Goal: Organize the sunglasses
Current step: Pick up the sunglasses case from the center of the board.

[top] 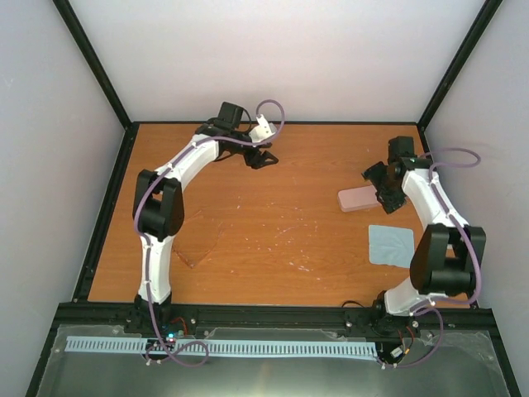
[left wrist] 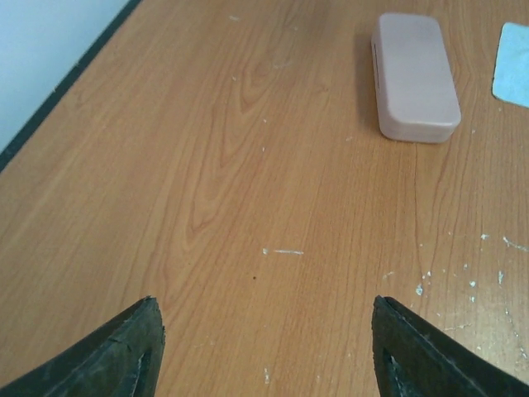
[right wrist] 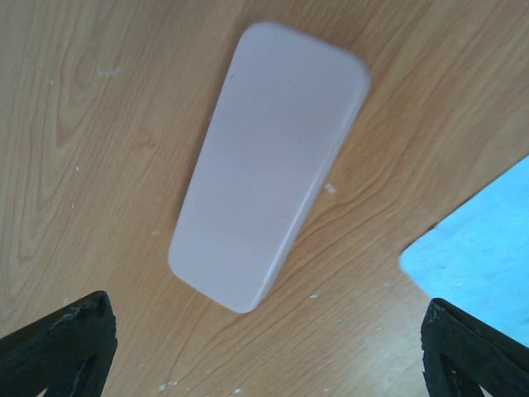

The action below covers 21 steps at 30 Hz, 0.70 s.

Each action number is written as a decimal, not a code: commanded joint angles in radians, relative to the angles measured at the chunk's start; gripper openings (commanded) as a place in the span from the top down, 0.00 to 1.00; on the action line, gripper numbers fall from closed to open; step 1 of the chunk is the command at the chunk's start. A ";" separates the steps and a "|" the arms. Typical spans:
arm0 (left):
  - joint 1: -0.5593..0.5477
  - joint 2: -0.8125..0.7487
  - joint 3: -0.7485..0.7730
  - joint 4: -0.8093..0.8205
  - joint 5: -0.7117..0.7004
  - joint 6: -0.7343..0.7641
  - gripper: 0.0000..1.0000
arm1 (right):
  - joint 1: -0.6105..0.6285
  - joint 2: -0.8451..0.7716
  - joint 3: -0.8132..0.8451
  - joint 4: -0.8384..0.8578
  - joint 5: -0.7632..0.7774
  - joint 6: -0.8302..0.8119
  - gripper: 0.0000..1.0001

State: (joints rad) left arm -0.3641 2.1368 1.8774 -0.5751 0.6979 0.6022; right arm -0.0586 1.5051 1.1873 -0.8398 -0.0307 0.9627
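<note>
Case approach in hand. Right gripper (right wrist: 264,331) spread wide, empty, above case (right wrist: 269,157); left gripper (left wrist: 264,318) parted, empty. Next: case to be grasped, lid lifted; sunglasses (top: 202,245) untouched.

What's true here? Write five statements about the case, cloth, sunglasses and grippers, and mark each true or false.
1. The pink case is closed. True.
2. The right gripper is shut on the case. False: its jaws stand wide open, holding nothing.
3. The blue cloth lies on the case. False: it lies on the table beside it, not touching.
4. The left gripper is open and empty. True.
5. The sunglasses are in the case. False: they lie on the table, far from the case.
</note>
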 commanded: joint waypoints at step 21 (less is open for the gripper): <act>0.077 -0.046 -0.084 -0.026 -0.117 0.009 0.28 | -0.020 0.419 0.319 -0.310 -0.093 -0.005 0.00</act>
State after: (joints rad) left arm -0.3096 2.1372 1.8095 -0.6121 0.5686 0.6090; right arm -0.0666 1.9095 1.5043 -1.1126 -0.1421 0.9104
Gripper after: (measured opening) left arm 0.722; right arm 0.995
